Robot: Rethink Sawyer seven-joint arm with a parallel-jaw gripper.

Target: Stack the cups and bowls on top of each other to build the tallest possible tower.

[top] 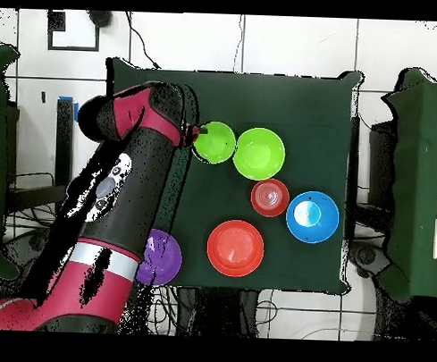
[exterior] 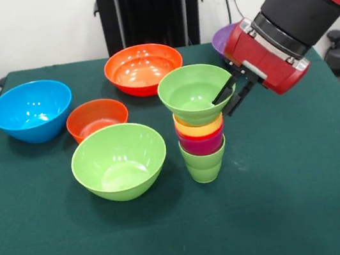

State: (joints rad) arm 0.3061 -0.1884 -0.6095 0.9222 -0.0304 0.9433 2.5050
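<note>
The tower [exterior: 200, 137] stands mid-table: a light green cup [exterior: 204, 162] at the bottom, a red-purple cup [exterior: 202, 144], a yellow cup [exterior: 199, 128], and a small light green bowl [exterior: 190, 92] on top. My gripper [exterior: 220, 108] reaches in from the right, shut on that bowl's right rim with one finger inside the bowl and one outside. From overhead, the gripper [top: 196, 134] sits at the left edge of the small green bowl [top: 214, 141]. The cups under it are hidden in that view.
On the green table [exterior: 297, 198] lie a large green bowl [exterior: 119, 161] left of the tower, a small orange-red bowl [exterior: 96, 118], a blue bowl [exterior: 31, 110], a large orange bowl [exterior: 143, 69] and a purple bowl [exterior: 224, 38] behind my arm.
</note>
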